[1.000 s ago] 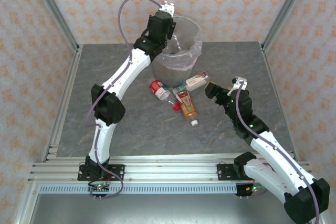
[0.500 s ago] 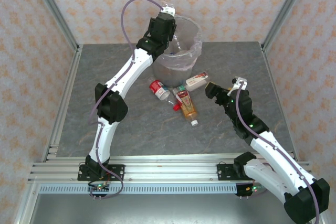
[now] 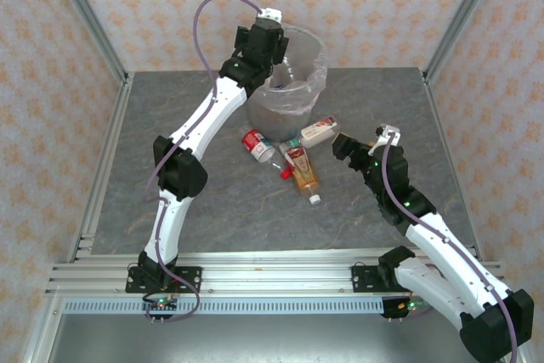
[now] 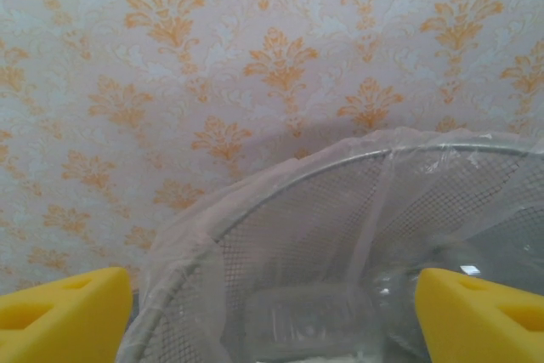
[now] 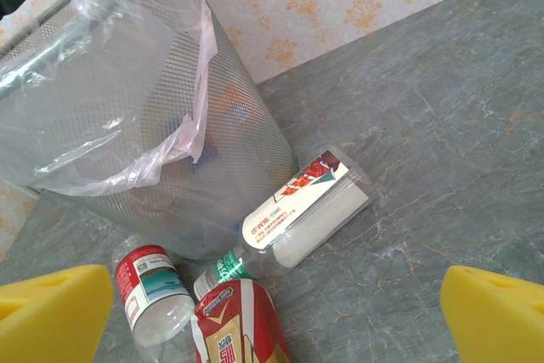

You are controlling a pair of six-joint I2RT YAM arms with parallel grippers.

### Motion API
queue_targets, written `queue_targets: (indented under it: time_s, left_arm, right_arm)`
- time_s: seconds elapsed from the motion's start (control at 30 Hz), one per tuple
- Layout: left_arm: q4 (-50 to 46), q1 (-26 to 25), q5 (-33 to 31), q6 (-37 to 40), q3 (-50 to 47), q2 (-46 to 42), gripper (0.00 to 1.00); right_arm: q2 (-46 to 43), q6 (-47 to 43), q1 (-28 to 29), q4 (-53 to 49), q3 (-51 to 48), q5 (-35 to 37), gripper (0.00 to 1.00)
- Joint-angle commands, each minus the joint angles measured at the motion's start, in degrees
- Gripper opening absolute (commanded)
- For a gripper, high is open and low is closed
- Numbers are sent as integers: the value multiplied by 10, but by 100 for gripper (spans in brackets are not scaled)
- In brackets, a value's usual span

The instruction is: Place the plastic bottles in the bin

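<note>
Setting: a grey, stone-patterned table (image 3: 382,99) seen from above, with orange-patterned walls and two arms reaching in from 6 o'clock.
Bin: a round mesh bin (image 3: 299,95) lined with a clear bag stands at 12 o'clock on the table, close to the back wall.
Left gripper: the left gripper (image 4: 274,316) hangs over the bin's 10 o'clock rim. Its yellow fingers (image 4: 59,316) are spread wide with nothing between them.
Inside the bin: a clear bottle shape (image 4: 302,322) lies below that gripper, blurred by the bag. Blue and orange patches show through the mesh but are too vague to name.
Right gripper: the right gripper (image 5: 276,303) hovers at 3 o'clock of the loose bottles, wide open and empty. Its wrist camera catches just the finger ends.
White-label bottle: the white-label bottle (image 5: 306,210) lies on its side at the bin's 5 o'clock, just beside the base. Whether they touch is unclear.
Red-label bottle: the red-label bottle (image 5: 153,295) lies at the bin's 7 o'clock.
Amber bottle: the amber bottle (image 3: 302,172), with a red-and-orange label, lies at 6 o'clock. The bottom edge of the right wrist view cuts it off.
</note>
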Motion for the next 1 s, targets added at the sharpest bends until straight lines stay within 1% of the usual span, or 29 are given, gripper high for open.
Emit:
queue_targets:
  time_s: [0.0, 0.07, 0.13, 0.23, 0.37, 0.47, 0.53, 0.67, 0.8, 0.83, 0.9, 0.97]
  left_arm:
    - [-19, 4, -6, -12, 26, 4, 89]
    - [-31, 5, 1, -19, 35, 4, 89]
    - [-69, 4, 18, -40, 60, 3, 92]
    - [-115, 4, 49, -77, 76, -12, 98]
    - [-155, 5, 97, -123, 68, -53, 100]
    - [-173, 5, 153, -159, 36, -99, 100]
    - [-165, 4, 185, -180, -15, -140, 100]
    - [-117, 4, 205, -225, -143, -232, 100]
    - [-46, 5, 211, -276, -293, -326, 100]
    - [-28, 5, 212, -289, -330, -348, 100]
    - [2, 5, 211, -309, -388, -385, 100]
    - [14, 4, 207, -322, -430, -413, 100]
  right_arm:
    - [-8, 5, 0, -8, 5, 8, 99]
    - [-8, 5, 0, -8, 5, 8, 99]
    - [-9, 5, 0, -10, 6, 9, 99]
    - [-7, 7, 0, -9, 5, 9, 99]
    - [-5, 4, 0, -7, 4, 9, 99]
    - [-3, -4, 0, 1, 3, -5, 99]
    - [-1, -12, 0, 14, -2, -23, 99]
    - [17, -8, 1, 28, -8, -32, 99]
    - [57, -11, 0, 20, 2, -79, 99]
    - [66, -8, 0, 19, 2, -84, 99]
    - [77, 9, 0, 23, -7, -73, 99]
    - [80, 12, 0, 41, -25, -86, 99]
